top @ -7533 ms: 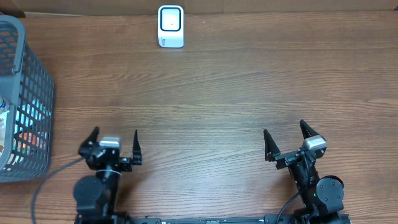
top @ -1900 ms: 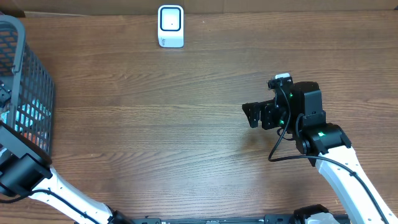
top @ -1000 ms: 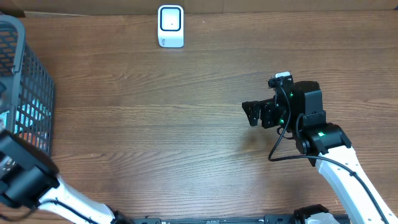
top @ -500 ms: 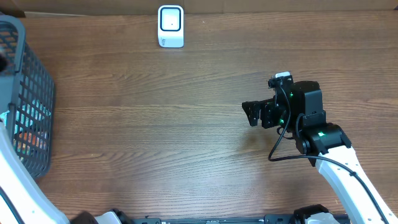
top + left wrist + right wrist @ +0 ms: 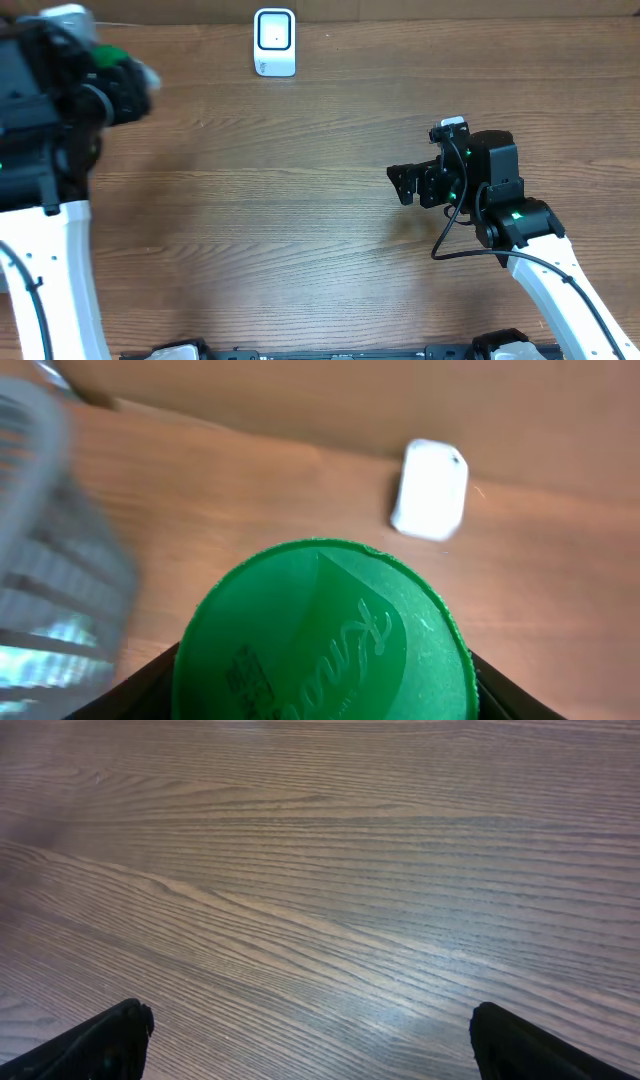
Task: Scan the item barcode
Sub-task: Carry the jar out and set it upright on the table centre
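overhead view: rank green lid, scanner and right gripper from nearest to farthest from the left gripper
1. green lid, far left, held in the left gripper itself.
2. scanner, top centre, to the left gripper's right.
3. right gripper, right of centre, lower in the frame.

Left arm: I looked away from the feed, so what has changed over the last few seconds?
The left end effector went to the basket at the left edge and has come up holding a green-lidded item, now high over the table's left side. The right end effector reached forward earlier, then stayed open and still; the white scanner has not moved.
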Controlling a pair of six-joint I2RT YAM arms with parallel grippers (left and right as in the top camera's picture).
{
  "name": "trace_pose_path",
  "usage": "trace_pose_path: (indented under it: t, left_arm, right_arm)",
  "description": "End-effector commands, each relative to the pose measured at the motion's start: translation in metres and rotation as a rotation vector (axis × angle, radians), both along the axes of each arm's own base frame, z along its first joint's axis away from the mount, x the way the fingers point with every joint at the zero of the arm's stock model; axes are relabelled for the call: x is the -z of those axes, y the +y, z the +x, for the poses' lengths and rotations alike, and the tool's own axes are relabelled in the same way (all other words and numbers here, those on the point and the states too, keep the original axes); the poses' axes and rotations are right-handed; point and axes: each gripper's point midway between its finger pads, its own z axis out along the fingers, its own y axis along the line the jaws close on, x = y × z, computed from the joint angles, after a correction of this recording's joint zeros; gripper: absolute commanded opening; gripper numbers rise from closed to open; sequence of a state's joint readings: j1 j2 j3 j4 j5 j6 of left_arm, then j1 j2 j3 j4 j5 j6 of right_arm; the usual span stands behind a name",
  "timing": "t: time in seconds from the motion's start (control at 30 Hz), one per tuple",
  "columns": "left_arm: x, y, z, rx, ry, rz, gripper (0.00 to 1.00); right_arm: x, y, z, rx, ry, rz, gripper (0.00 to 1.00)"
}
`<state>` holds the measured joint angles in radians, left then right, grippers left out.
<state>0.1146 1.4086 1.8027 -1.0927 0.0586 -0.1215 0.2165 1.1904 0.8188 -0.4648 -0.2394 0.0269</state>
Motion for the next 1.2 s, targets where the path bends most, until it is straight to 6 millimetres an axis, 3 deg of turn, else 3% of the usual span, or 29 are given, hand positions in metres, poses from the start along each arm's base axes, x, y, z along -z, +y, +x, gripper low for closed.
trace_pose_path:
  t: [0.0, 0.23, 0.27, 0.33, 0.67, 0.9, 1.17]
  left_arm:
    - [0.026, -0.038, 0.009, 0.058, 0.098, -0.068, 0.41]
    - [0.116, -0.120, 0.027, 0.216, 0.386, -0.069, 0.39]
    - [0.139, -0.138, 0.032, 0.245, 0.443, -0.061, 0.40]
    - [0.166, -0.158, 0.035, 0.270, 0.509, -0.052, 0.40]
    - [0.288, -0.236, 0.035, 0.305, 0.734, -0.019, 0.41]
    - [0.312, -0.247, 0.031, 0.285, 0.756, 0.038, 0.52]
    - [0.305, -0.246, 0.032, 0.306, 0.754, 0.032, 0.85]
  right_arm:
    - [-0.011, 0.002, 0.004, -0.002, -0.022, 0.015, 1.00]
    - [-0.011, 0.002, 0.004, -0.002, -0.022, 0.014, 1.00]
    - [-0.011, 0.002, 0.004, -0.002, -0.023, 0.014, 1.00]
    - [-0.011, 0.001, 0.005, -0.001, -0.023, 0.014, 1.00]
    - [-0.013, 0.002, 0.006, -0.001, -0.031, 0.016, 1.00]
    - [-0.013, 0.002, 0.006, -0.001, -0.031, 0.015, 1.00]
    - [-0.016, 0.002, 0.009, -0.001, -0.049, 0.020, 1.00]
